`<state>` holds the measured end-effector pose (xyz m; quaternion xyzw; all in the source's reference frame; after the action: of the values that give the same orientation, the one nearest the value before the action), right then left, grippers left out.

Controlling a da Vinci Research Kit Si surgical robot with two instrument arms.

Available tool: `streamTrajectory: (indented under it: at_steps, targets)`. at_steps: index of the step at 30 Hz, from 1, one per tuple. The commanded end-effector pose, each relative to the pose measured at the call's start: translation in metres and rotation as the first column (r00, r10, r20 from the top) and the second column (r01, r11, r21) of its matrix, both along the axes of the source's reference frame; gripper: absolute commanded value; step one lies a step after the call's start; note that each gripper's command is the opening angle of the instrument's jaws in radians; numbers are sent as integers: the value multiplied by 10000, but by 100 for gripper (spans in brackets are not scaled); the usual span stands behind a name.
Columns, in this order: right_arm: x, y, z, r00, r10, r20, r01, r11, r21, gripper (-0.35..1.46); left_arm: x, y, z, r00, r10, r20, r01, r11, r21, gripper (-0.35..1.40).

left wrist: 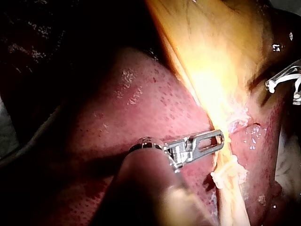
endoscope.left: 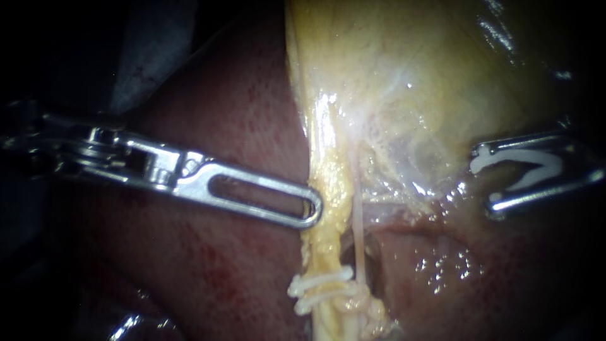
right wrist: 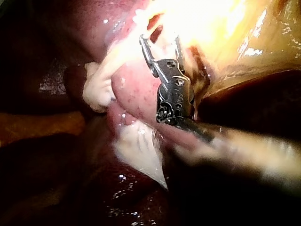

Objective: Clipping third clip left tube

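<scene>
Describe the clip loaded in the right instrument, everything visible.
The clip is white and plastic-looking, with two curved legs joined at the back and spread in an open V. It sits between the right instrument's metal jaws, one leg against each, with its mouth facing the left tube. It lies beside the gallbladder, well apart from that tube. Nothing shows between its legs.

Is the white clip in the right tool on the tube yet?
No, the white clip sits in the jaws of the right instrument, off to the side and apart from the left tube.
</scene>
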<state>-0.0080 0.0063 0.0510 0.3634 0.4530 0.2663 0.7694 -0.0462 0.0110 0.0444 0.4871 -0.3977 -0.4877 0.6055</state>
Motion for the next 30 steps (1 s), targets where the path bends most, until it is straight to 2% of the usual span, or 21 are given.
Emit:
streamTrajectory:
  at_steps: [1,7,13,24,30]
  targets:
    - [0,0,0,10000,1,1,-1,10000,-1,52,0,0,0,10000,4,4,-4,10000,2,-35]
    - [3,-3,2,10000,38,19,-38,10000,-34,52,3,0,-4,10000,25,25,-25,10000,19,-35]
    - [10,-11,6,10000,-53,-19,53,10000,-20,52,16,1,-18,9999,70,91,-71,9999,84,-35]
    - [40,-35,20,9993,-341,-135,341,9994,-10,52,37,-3,-48,9999,-66,89,65,9999,143,-35]
    - [64,-54,36,9979,-601,-233,601,9982,-27,51,41,-3,-54,9999,-76,98,75,9998,165,-35]
